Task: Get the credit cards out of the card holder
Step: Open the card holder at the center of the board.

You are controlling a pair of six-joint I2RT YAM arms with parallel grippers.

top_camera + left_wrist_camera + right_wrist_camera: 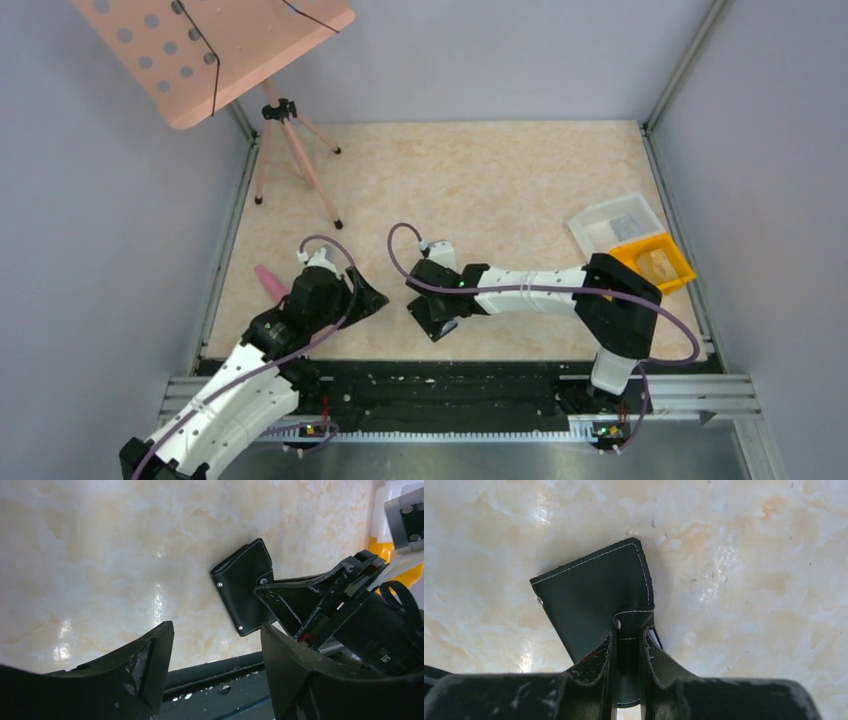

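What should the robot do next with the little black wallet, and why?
Probably the right gripper should gently pull the snap strap it is pinching, to pop the card holder open. The holder lies shut on the table with a pale card edge showing at its side. The left gripper hangs open nearby, free to hold it down.

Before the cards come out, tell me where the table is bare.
Bare: the middle, between the tripod and the clear tray. Crowded: near edge, left arm and right arm at the card holder; yellow bin at right.
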